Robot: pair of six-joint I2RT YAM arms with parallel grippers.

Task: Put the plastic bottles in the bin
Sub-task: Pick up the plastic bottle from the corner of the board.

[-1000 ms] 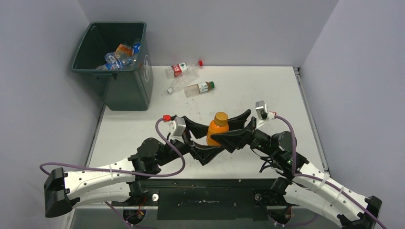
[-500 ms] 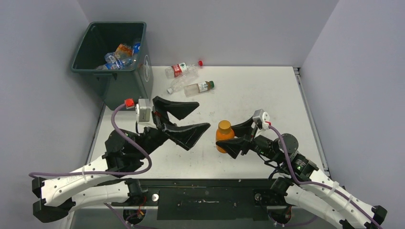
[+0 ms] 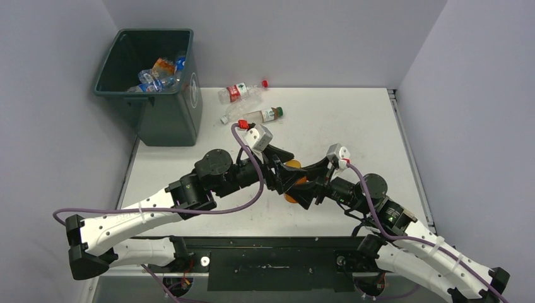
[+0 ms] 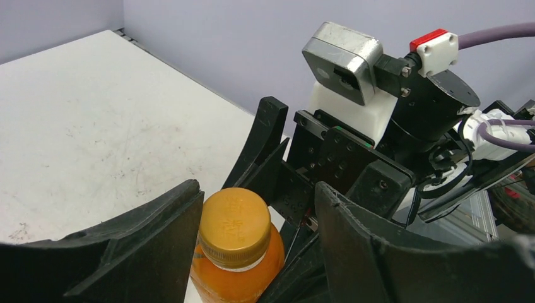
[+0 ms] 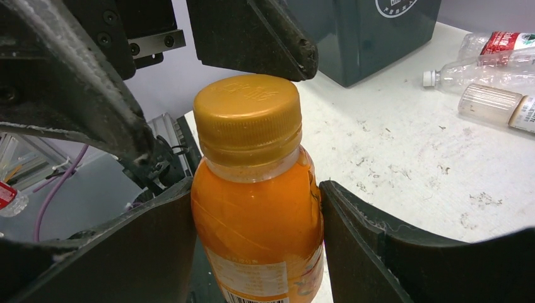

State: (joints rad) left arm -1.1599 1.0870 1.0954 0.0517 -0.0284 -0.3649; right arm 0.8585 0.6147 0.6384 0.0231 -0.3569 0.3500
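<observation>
Left gripper [image 4: 255,208] was swung right, back onto the orange plastic bottle [image 4: 235,227], jaws spread around its cap; bottle was held clamped by right gripper [image 5: 257,196].

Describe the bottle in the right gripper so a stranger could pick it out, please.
At the table's middle, the right gripper clamps an upright bottle. It is orange with a gold cap, unlike the clear bottles lying beside the bin.

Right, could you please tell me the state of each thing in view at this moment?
orange bottle: upright, capped, held.
right gripper: shut on orange bottle.
left gripper: open, straddling its cap.
bin: open-topped, holding bottles.
red-label bottle: lying, capped.
white-capped bottle: lying.
green-capped bottle: lying.
</observation>
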